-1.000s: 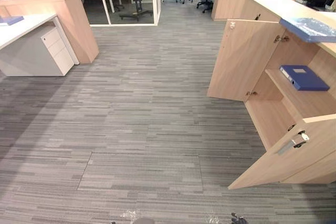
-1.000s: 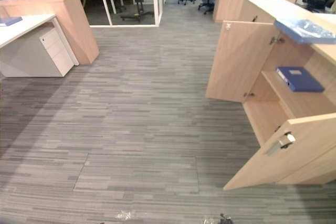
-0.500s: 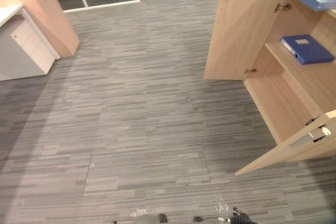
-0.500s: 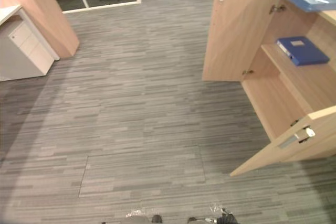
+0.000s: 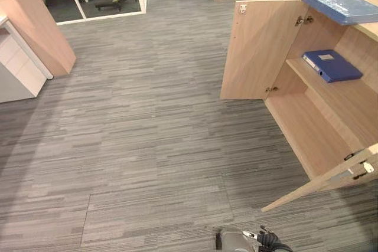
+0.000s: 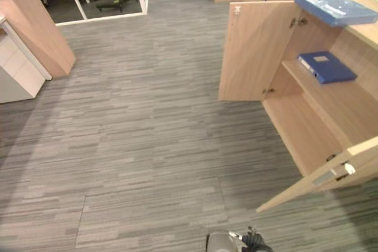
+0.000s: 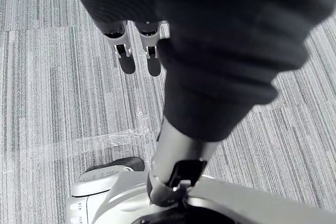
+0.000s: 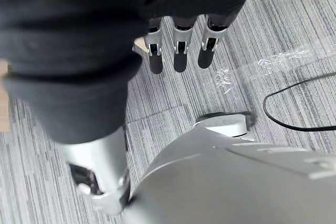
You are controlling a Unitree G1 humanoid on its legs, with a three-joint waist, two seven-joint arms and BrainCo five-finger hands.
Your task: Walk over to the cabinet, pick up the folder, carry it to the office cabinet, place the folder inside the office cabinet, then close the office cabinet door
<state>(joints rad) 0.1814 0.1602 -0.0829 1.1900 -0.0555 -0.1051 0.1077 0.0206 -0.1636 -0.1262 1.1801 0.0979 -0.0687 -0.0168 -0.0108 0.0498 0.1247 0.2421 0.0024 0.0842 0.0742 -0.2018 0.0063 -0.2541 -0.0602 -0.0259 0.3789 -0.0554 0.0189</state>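
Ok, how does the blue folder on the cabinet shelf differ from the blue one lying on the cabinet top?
The shelf folder is dark blue with a pale label. The top folder is paler and looks glossy, perhaps wrapped. The shelf folder lies inside the open office cabinet, on its upper shelf. The top folder lies outside, on the cabinet's top near the front edge. Both are blue and lie flat.
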